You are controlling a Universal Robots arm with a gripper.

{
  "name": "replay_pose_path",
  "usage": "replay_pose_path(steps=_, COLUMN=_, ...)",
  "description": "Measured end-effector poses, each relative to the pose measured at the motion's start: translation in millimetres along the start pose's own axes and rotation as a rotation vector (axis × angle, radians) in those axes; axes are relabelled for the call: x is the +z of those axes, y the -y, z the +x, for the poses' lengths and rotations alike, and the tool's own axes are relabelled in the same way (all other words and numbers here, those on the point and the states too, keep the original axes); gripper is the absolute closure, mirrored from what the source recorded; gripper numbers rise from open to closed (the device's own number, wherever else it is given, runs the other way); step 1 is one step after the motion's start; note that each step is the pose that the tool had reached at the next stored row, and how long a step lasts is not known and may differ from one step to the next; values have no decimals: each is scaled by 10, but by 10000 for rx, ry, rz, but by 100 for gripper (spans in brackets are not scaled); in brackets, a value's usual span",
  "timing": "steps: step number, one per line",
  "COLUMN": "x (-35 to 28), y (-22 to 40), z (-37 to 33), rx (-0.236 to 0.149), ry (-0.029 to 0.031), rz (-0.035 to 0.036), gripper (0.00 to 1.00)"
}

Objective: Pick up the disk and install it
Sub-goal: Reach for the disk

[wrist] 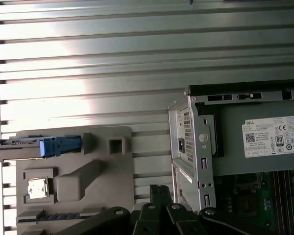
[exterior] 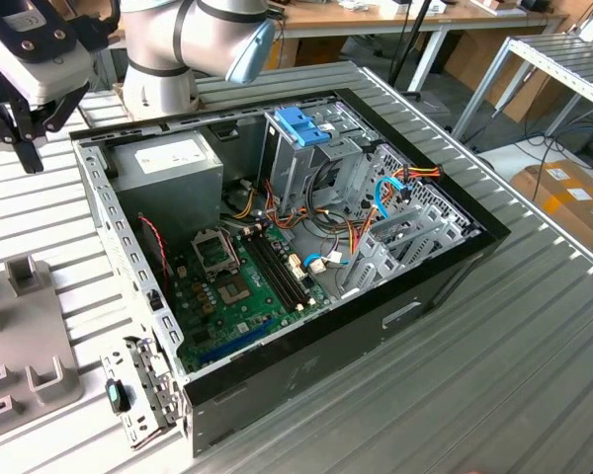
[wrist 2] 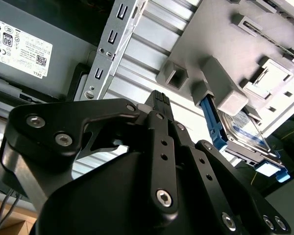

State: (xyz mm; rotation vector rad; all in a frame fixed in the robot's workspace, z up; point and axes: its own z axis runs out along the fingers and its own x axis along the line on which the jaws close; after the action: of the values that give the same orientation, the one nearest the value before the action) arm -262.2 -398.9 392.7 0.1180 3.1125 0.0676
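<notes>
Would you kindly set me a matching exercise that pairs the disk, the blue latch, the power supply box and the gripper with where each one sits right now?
Things:
1. disk
2. blue latch
3. power supply box
4. gripper

Places:
A. atop the drive cage
B. above the ribbed table, outside the computer case
C. on edge in the grey fixture
D. in a corner of the case, white sticker facing up

Pairs: 1-C, 2-A, 3-D, 4-B
</notes>
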Motion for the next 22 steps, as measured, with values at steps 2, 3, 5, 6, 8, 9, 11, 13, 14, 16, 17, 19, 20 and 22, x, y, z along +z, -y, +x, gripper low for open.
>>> replay_pose_path(steps=2, x=0, y=2, z=21, rx=0, ry=0, rz=0, gripper=89)
replay_pose_path(steps=3, x=-1, y=3, z=38, rx=-1, ry=0, rz=0, gripper=89)
replay_pose_path(steps=5, x=-1, y=5, z=70, rx=0, ry=0, rz=-1, gripper=89)
replay_pose_path(steps=6, x=-2, y=7, z=94, rx=0, ry=0, rz=0, gripper=89)
replay_pose_path(steps=8, x=-3, y=10, z=129, rx=0, ry=0, rz=-1, gripper=89)
replay_pose_path(steps=9, x=-3, y=11, z=146, rx=-1, ry=0, rz=-1, gripper=89)
replay_pose_path(steps=11, x=-4, y=14, z=182, rx=-1, ry=0, rz=0, gripper=89)
replay_pose_path(steps=13, x=-5, y=16, z=210, rx=-1, ry=0, rz=0, gripper=89)
replay_pose_path(steps=14, x=-5, y=17, z=221, rx=-1, ry=0, rz=0, gripper=89)
replay_pose_path(steps=16, x=-5, y=18, z=242, rx=0, ry=0, rz=0, gripper=89)
replay_pose_path(steps=17, x=-6, y=19, z=249, rx=-2, ry=0, rz=0, gripper=89)
replay_pose_path(steps=19, x=-5, y=14, z=253, rx=1, ry=0, rz=0, gripper=89)
replay_pose_path(steps=20, x=-5, y=4, z=255, rx=0, ry=0, rz=0, gripper=89)
replay_pose_path(steps=22, x=-4, y=-15, z=259, rx=0, ry=0, rz=0, gripper=89)
